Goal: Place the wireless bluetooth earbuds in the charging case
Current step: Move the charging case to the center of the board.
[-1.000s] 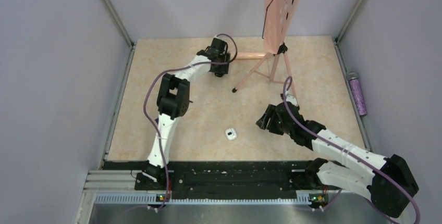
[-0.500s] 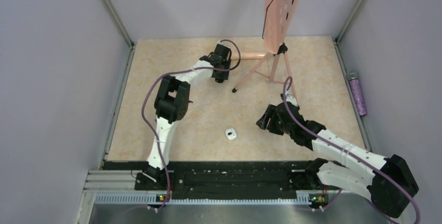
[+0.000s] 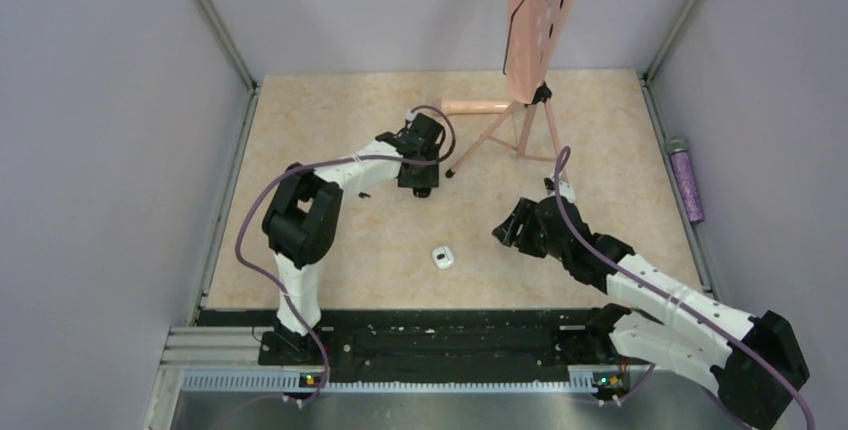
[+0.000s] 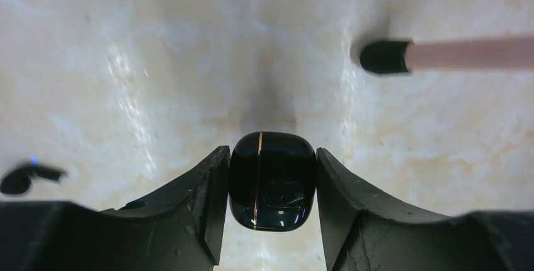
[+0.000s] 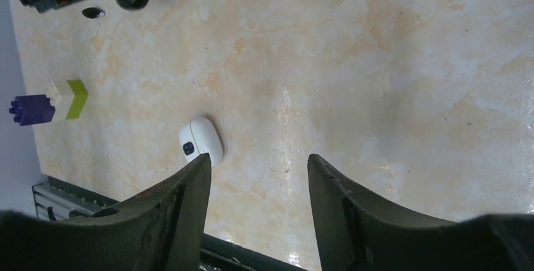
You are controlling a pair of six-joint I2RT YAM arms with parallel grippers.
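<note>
- Only one earbud (image 4: 28, 178) shows. It is a small black bit lying on the table, off to one side of the left gripper (image 4: 272, 162). The gripper's dark body cuts part of it off.
- In the top view that earbud is too small to be sure of.
- The left gripper squeezes a shiny black case (image 4: 272, 183) between its two fingers. The case has a thin gold line on it. What is inside it cannot be seen. I cannot tell if it touches the table.
- A purple-and-yellow block (image 5: 47, 102) shows only in the right wrist view, near the edge.
- The right gripper (image 5: 258, 164) is partly open with nothing in it, over bare table.
- A white oval thing (image 5: 201, 140) lies just beside one of its fingers. I cannot tell what it is.
- A pink stand (image 3: 525, 60) is at the far side. One black foot tip (image 4: 385, 55) is near the case but apart from it.
- A purple bottle (image 3: 686, 178) lies past the table's right edge.
- A second ago the left gripper was farther back, by the stand. Now it has come toward the middle, and its elbow has swung out to the left.
- The white oval thing and the right gripper are where they were.
</note>
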